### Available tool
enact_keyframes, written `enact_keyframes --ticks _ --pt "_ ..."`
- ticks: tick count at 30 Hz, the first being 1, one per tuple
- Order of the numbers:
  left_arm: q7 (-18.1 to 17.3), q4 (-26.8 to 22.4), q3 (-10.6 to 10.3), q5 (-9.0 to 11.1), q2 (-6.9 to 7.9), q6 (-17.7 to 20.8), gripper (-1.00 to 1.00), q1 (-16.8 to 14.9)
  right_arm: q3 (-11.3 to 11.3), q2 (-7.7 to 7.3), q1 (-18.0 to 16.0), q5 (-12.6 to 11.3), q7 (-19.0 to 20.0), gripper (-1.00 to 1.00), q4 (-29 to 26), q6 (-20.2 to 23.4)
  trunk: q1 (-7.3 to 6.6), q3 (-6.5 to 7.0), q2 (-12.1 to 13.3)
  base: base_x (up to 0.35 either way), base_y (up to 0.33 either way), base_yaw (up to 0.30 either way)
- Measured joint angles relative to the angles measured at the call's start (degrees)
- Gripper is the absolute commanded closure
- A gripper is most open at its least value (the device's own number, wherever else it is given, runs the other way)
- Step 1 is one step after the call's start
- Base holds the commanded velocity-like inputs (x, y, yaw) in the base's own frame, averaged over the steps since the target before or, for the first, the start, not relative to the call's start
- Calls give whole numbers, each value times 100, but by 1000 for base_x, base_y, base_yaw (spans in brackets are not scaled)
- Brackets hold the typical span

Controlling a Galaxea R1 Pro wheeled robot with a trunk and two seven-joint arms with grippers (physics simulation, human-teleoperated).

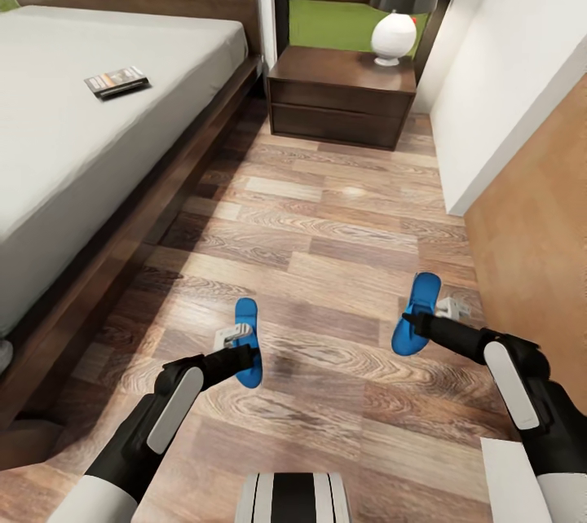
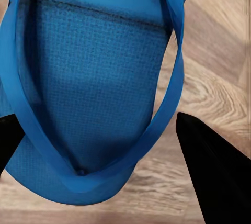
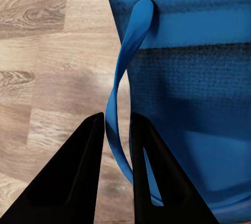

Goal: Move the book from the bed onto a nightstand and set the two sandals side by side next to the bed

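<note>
Two bright blue sandals are held above the wood floor beside the bed (image 1: 98, 205). My left gripper (image 1: 247, 353) holds the left sandal (image 1: 247, 327); in the left wrist view its black fingers (image 2: 209, 171) stand wide apart on either side of the sandal's toe end (image 2: 94, 88). My right gripper (image 1: 410, 321) is shut on the strap (image 3: 123, 72) of the right sandal (image 1: 420, 303), and the right wrist view shows the strap pinched between both fingers (image 3: 73, 182). The book (image 1: 116, 82) lies on the pale mattress. The dark nightstand (image 1: 342, 95) stands by the headboard.
A white round lamp (image 1: 394, 38) sits on the nightstand's right side. A white wall (image 1: 505, 75) and a tan wooden door (image 1: 538, 246) close in the right side. Open plank floor (image 1: 326, 213) runs between the bed and the wall up to the nightstand.
</note>
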Motion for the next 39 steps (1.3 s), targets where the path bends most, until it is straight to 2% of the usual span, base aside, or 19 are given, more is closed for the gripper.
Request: enact_keyframes --ticks 6,11,16,17,19,20,21,22,23,24,26,29,30,31,32,34,36,39 --pt "-13 26 -12 -2 0 -8 100 0 1 3 6 -16 4 100 615 -29 -16 133 8 0 0 0" --pt "-23 163 -17 -17 0 -13 100 0 6 9 8 -1 11 100 1407 -135 -28 244 15 0 0 0" --pt "-26 241 -17 -18 0 -14 100 0 68 18 8 9 41 100 2224 -837 -41 355 21 0 0 0" --pt "-26 272 -17 -21 0 -14 100 0 150 19 9 25 49 100 2393 -974 -44 377 23 0 0 0" --pt "-25 453 -17 -36 0 -35 100 1 576 24 9 19 73 100 2736 -1274 -49 421 26 0 0 0" --pt "-26 504 -17 -32 0 -55 100 1 672 26 8 21 81 100 2795 -1345 -51 443 27 0 0 0" --pt "-25 659 -15 -57 3 -144 100 2 962 26 10 20 85 100 2974 -1590 -54 465 28 0 0 0" --pt "-27 782 -15 -50 5 -235 100 3 1146 23 9 27 89 100 3101 -1765 -56 487 30 0 0 0" --pt "-27 853 -15 -42 6 -289 100 4 1229 22 8 25 96 100 3163 -1843 -59 510 31 0 0 0" --pt "-23 1094 -13 -72 8 -435 100 6 1439 22 7 30 160 100 3308 -2001 -61 531 33 0 0 0" --pt "-30 1506 -10 -66 8 -688 100 6 1640 17 7 28 506 100 3473 -2123 -67 576 35 0 0 0" --pt "-94 1875 -15 -59 13 -997 100 8 1712 9 8 41 1360 100 3679 -2177 -75 643 39 0 0 0" --pt "-295 2024 -20 -75 61 -1148 100 8 1725 6 9 53 1813 100 3812 -2191 -77 665 40 0 0 0" --pt "-478 2102 -26 -86 121 -1241 100 8 1727 4 8 61 2050 100 3898 -2201 -80 687 42 0 0 0" --pt "-589 2133 -31 -97 159 -1286 100 8 1727 3 6 61 2145 100 3940 -2206 -83 709 43 0 0 0" --pt "-1099 2230 -43 -273 305 -1450 100 9 1730 -1 6 66 2367 100 4065 -2212 -88 754 45 0 0 0" --pt "-1504 2485 -50 -583 396 -1675 100 21 1726 -10 5 69 2472 100 4152 -2216 -93 798 48 0 0 0" --pt "-1662 2815 -49 -816 426 -1983 100 24 1728 -23 5 82 2507 100 4356 -2224 -100 864 52 0 0 0"
